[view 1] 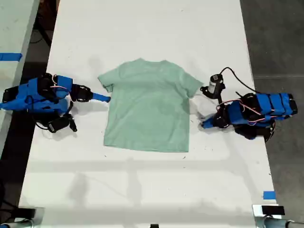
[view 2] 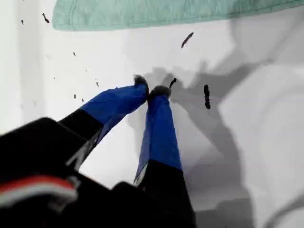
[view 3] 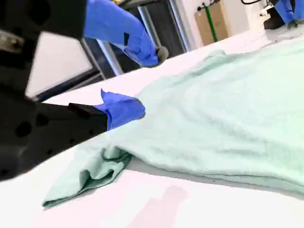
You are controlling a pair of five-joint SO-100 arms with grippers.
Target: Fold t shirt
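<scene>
White table [view 1: 142, 28] fills the exterior view's centre, grey floor [view 1: 275, 38] along its right edge, blue tape [view 1: 10, 57] on a pale surface upper left.

Exterior view straight down over table [view 1: 142, 28], wrist views close, low, sharing t shirt [view 1: 148, 107]

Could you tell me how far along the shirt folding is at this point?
Nothing is folded yet: the t shirt lies flat on the table. My second gripper is open at a sleeve; my first gripper is shut, empty, beside it. All folds remain.
</scene>
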